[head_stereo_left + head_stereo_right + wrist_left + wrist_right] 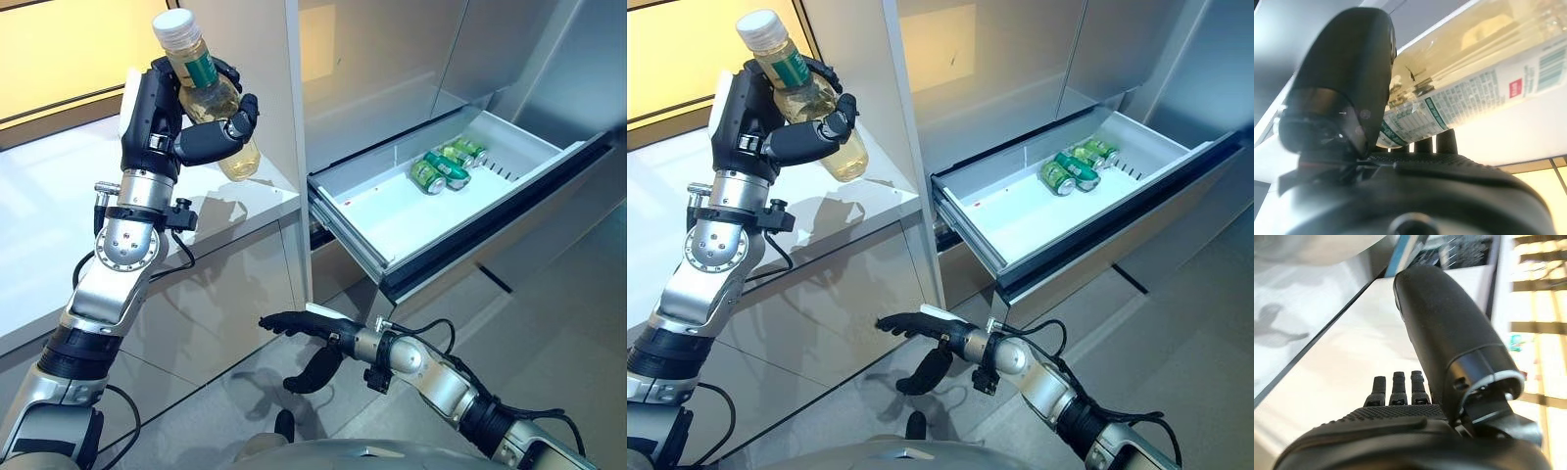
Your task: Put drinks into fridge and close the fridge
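Left arm was raised high above the white countertop (59, 225), forearm near vertical. Left hand (162, 113) was wrapped round a clear plastic bottle of pale yellow drink with a white cap and green label (201, 83); the thumb (211, 137) was curled across the front of the bottle, the fingers round the far side. Bottle was held tilted, cap up and toward the robot's left, base lowest, clear of the countertop. In the left wrist view the same bottle (1474, 83) was seen pinned between thumb and fingers.

Right arm was held low, reaching across above the grey floor in front of the glossy grey cabinet front (225, 294). Right hand (309, 338) was empty, fingers extended and relaxed, thumb hanging below the palm, nothing touched.

The tall silver fridge (392, 69) was to the right of the countertop. Its white pull-out drawer with a dark front edge (392, 211) was pulled fully open, sticking out between the bottle and the floor space by the right arm. Four green drink cans (446, 166) were laid on their sides at the drawer's far end, close together; whether they touched could not be told.

Bottle's lower label text was too small to make out. Right arm was cut off at the frame's lower edge.
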Controlling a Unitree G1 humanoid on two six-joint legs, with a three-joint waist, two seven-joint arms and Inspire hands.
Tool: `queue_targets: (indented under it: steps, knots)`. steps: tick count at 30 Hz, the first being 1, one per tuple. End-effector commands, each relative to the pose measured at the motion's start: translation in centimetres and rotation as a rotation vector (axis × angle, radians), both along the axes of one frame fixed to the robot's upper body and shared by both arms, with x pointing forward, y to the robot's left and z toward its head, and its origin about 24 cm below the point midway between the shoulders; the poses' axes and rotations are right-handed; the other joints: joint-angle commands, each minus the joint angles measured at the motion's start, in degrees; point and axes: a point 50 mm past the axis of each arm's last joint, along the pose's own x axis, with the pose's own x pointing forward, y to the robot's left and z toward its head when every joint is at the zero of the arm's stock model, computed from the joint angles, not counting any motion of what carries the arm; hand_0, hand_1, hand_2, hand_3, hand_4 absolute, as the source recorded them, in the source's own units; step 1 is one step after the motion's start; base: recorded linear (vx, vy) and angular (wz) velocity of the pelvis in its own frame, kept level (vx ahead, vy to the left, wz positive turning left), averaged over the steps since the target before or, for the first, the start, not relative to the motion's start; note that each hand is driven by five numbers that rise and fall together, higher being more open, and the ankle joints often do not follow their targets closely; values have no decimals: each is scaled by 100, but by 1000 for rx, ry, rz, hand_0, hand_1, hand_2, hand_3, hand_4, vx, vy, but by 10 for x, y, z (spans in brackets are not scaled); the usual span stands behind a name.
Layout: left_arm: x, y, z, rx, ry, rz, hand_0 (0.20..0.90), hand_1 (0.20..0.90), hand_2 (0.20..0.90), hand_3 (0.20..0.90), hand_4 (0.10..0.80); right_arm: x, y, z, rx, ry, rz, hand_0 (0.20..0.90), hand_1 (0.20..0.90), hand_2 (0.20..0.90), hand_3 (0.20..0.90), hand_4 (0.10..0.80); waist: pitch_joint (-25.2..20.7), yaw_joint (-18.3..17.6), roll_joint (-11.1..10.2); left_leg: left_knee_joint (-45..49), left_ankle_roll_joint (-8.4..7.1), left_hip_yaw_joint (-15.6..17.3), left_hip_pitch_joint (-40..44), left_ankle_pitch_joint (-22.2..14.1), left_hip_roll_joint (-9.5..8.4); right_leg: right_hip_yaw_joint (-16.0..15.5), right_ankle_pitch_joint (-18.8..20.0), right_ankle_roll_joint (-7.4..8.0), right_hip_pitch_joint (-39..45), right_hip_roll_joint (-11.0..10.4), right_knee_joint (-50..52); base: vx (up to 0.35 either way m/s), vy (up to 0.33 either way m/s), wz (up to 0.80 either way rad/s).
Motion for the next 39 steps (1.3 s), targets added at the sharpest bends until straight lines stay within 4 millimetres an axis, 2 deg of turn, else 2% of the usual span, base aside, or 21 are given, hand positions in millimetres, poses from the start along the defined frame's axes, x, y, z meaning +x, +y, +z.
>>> queue_targets:
  steps: [1,2,3,5,6,9,11,13,17,21,28,39]
  knots:
    - [-27,-15,69,-5,-405,-165,300,300,300,200,100,17,14,81,300,-136,152,900,900,900,900,800,-416,-46,-53,11,108,-131,425,-971,-235,200,244,464,-394,-175,75,0,0,0]
    - [-28,-15,68,-2,-400,-179,300,300,300,200,100,19,10,92,327,-137,168,900,900,900,900,800,-423,-60,-67,11,105,-121,429,-967,-235,203,255,464,-394,-175,74,0,0,0]
    - [-28,-15,68,-1,-400,-181,300,300,300,200,100,20,9,94,334,-137,172,900,900,900,900,800,-423,-60,-67,11,104,-119,430,-967,-235,204,257,464,-394,-175,74,0,0,0]
    - [-32,-13,65,44,-416,-179,300,300,300,200,100,24,-3,120,428,-141,209,900,900,900,900,800,-435,-107,-86,11,112,-76,449,-973,-227,223,274,461,-391,-175,71,0,0,0]
    - [-32,-13,65,46,-417,-180,300,300,300,200,100,24,-4,122,433,-140,211,900,900,900,900,800,-436,-108,-86,11,113,-75,451,-973,-227,225,274,461,-390,-175,71,0,0,0]
    - [-39,-7,65,120,-441,-182,300,300,300,200,100,26,-22,151,563,-182,232,900,900,900,900,800,-471,-148,-99,11,119,-61,467,-986,-231,257,279,460,-387,-168,71,0,0,0]
    - [-40,-4,67,151,-455,-161,300,300,300,200,100,28,-30,161,608,-219,203,900,900,900,900,800,-487,-161,-102,11,120,-58,475,-995,-233,271,281,461,-385,-166,71,0,0,0]
    - [-45,5,71,178,-475,-137,300,300,300,200,100,33,-49,172,645,-293,108,900,900,900,900,800,-511,-196,-99,11,129,-39,485,-1003,-232,291,285,465,-389,-164,72,0,0,0]
    - [-53,21,75,209,-503,-77,300,300,300,200,100,34,-75,175,635,-367,-3,900,900,900,900,800,-544,-254,-87,11,146,-11,480,-1018,-233,329,287,467,-412,-153,67,-1,3,-2]
    - [-57,30,75,217,-504,-41,300,300,300,200,100,33,-88,176,626,-370,-57,900,900,900,900,800,-555,-305,-86,11,148,14,477,-1024,-230,359,289,464,-433,-144,63,-7,4,-4]
    - [-54,27,74,173,-481,-102,300,300,300,200,100,41,-90,176,631,-346,-120,900,900,900,900,800,-543,-319,-80,11,134,10,472,-1024,-228,364,288,460,-432,-136,52,0,0,0]
    - [-40,-5,63,66,-388,-329,300,300,300,200,100,63,-62,180,616,-292,-129,900,900,900,900,800,-513,-228,-119,11,130,-58,480,-1019,-237,315,285,435,-407,-134,49,0,0,0]
